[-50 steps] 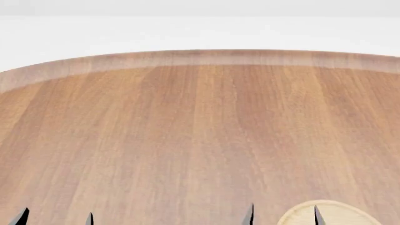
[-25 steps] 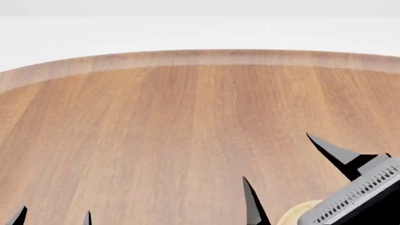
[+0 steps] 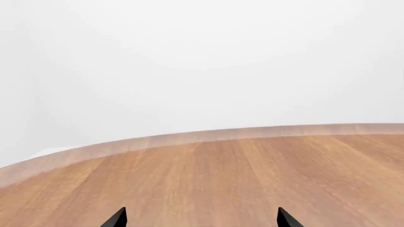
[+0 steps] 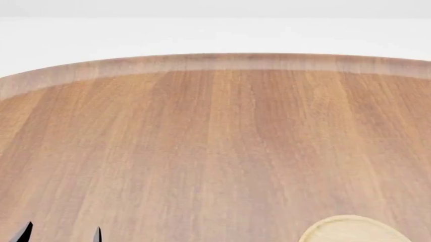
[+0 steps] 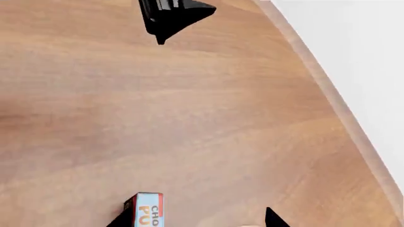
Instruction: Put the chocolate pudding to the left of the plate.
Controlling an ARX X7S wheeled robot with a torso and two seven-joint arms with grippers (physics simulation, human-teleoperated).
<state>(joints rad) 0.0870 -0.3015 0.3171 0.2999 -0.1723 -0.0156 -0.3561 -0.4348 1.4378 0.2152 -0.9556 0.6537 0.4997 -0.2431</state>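
Observation:
The chocolate pudding shows only in the right wrist view. It is a small carton with a light blue top, a red edge and a dark side, standing on the wooden table. My right gripper is open. The carton stands between its fingers near one side, with a wide gap to the other fingertip. The plate, a pale tan disc, shows at the bottom right of the head view. My left gripper is open and empty, low over the table's near left.
The round wooden table fills the head view, with its far rim against a white background. A black pointed part of the other arm shows in the right wrist view, beyond the carton. The table edge runs along one side there.
My right gripper rose into the head view half a second ago and has now dropped out of it, uncovering the plate. The left gripper has not moved.

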